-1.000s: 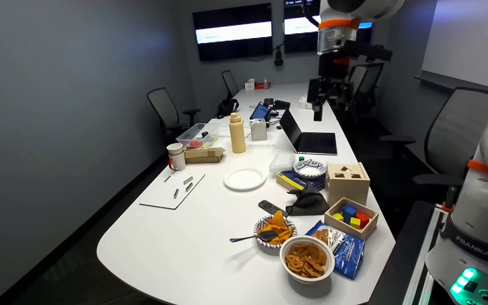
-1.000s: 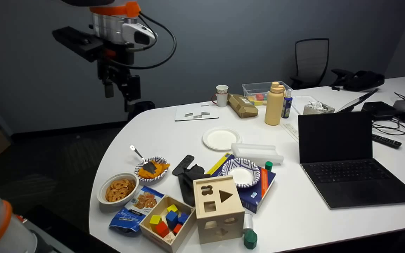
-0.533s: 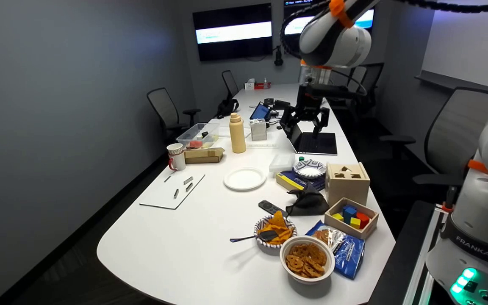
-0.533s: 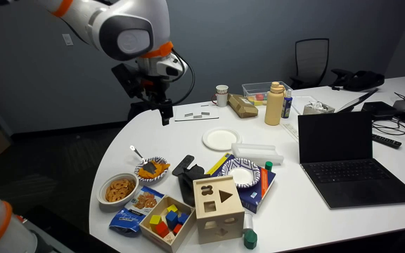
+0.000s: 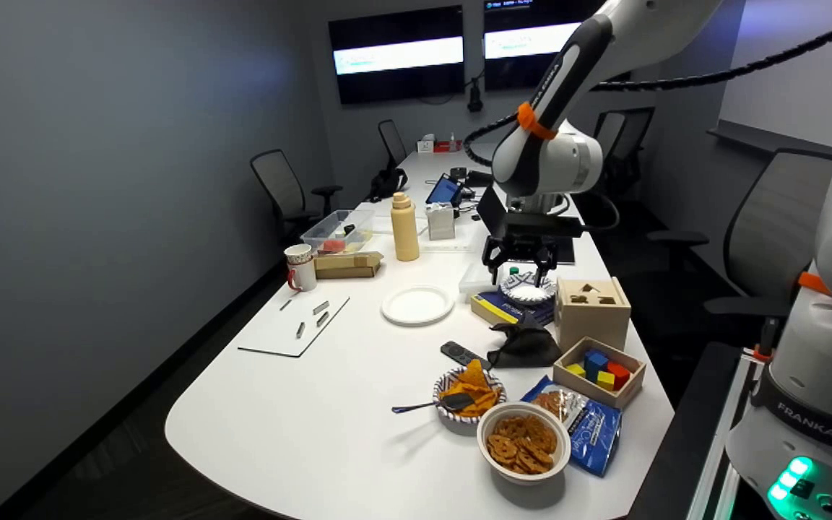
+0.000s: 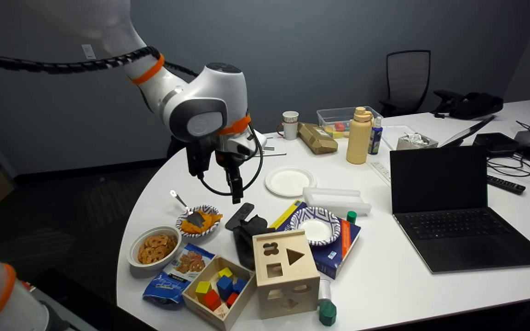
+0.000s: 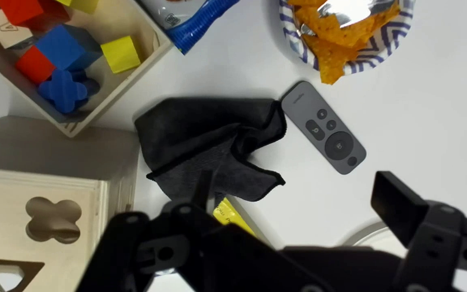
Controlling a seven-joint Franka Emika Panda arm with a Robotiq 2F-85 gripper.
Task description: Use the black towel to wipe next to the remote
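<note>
The black towel (image 5: 524,348) lies crumpled on the table between the remote and the wooden shape box; it also shows in an exterior view (image 6: 245,239) and the wrist view (image 7: 193,134). The dark grey remote (image 5: 463,354) lies flat beside it, its end at or against the towel's edge; it shows in an exterior view (image 6: 240,215) and the wrist view (image 7: 323,127). My gripper (image 5: 517,276) is open and empty, pointing down above the table near the towel, also in an exterior view (image 6: 236,198). In the wrist view the gripper (image 7: 298,184) has one finger overlapping the towel's lower part.
The wooden shape box (image 6: 288,276) and block tray (image 6: 219,294) stand beside the towel. A book (image 6: 334,262) bearing a patterned plate (image 6: 315,226) is behind it. A chip bowl (image 5: 470,393) with a spoon, pretzel bowl (image 5: 523,444) and blue bag (image 5: 593,433) are near the remote.
The arm has swung in over the table and lowered, bringing the gripper from high up to above the towel and remote area. The objects on the table have not moved.
</note>
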